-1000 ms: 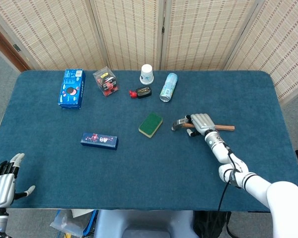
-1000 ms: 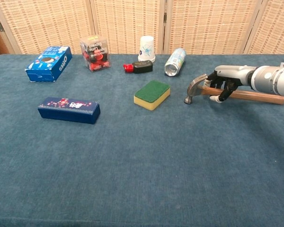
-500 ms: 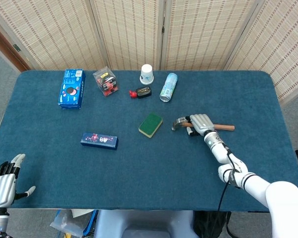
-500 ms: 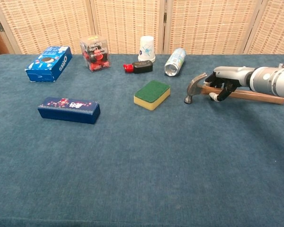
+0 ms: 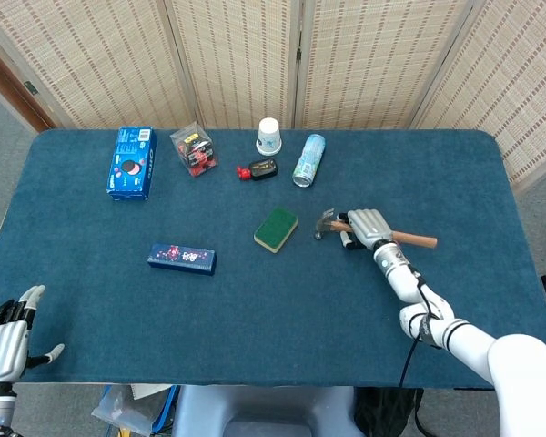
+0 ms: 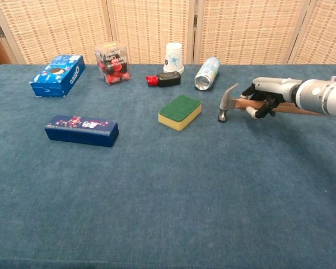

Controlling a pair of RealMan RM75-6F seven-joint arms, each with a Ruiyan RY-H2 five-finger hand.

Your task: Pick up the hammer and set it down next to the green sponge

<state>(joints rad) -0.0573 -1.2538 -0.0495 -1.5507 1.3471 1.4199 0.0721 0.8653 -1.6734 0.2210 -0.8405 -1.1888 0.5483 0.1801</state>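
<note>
Blue tabletop [image 5: 255, 300], cloth-covered, carrying all items. Right arm [image 6: 325, 96], white and grey, reaching in from the right edge; right robot hand [image 5: 368, 225], fingers wrapped around the wooden handle just behind the head of the hammer [image 6: 235, 103]. Hammer: metal head pointing down toward the cloth, handle running right under the hand; it sits just right of the green sponge [image 5: 276, 228], a bare strip of cloth between them and nothing in the gap. Left robot hand [image 5: 7, 335], low at the near left corner, well apart from everything, fingers spread and holding nothing. Blue cookie box [image 5: 131, 162], far left. Dark blue flat box [image 5: 182, 258], near left of the sponge. Clear box of red contents [image 5: 192, 149], back row. Pale green can [image 5: 308, 159], lying on its side behind the hammer. White paper cup [image 5: 269, 136], upside down, beside the can. Small red-and-black object [image 5: 257, 169], in front of the cup.
</note>
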